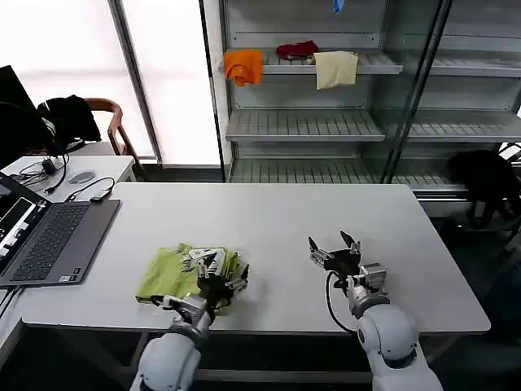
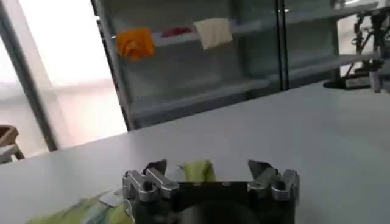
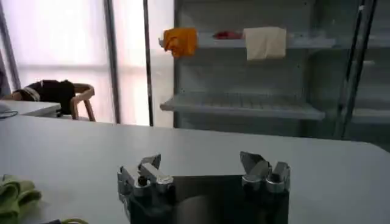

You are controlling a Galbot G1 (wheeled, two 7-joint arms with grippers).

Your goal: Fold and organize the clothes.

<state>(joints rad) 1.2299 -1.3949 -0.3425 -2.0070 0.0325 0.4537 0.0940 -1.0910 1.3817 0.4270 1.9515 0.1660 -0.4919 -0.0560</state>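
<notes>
On the table (image 1: 269, 212) we find the T-shirt (image 1: 175, 273) folded near the front edge, left gripper (image 1: 220, 277) over its right side. The right gripper (image 1: 334, 248) sits to its right; the laptop (image 1: 49, 240) lies to its left.

1. T-shirt (image 1: 183, 273): thin, soft, matt green cloth, wrinkled.
2. Table (image 1: 269, 220): smooth, matt white top.
3. Left gripper (image 1: 223, 273) and right gripper (image 1: 334, 245): black bodies, bare silvery metal fingers.
4. Laptop (image 1: 49, 240), left edge: matt grey.
</notes>
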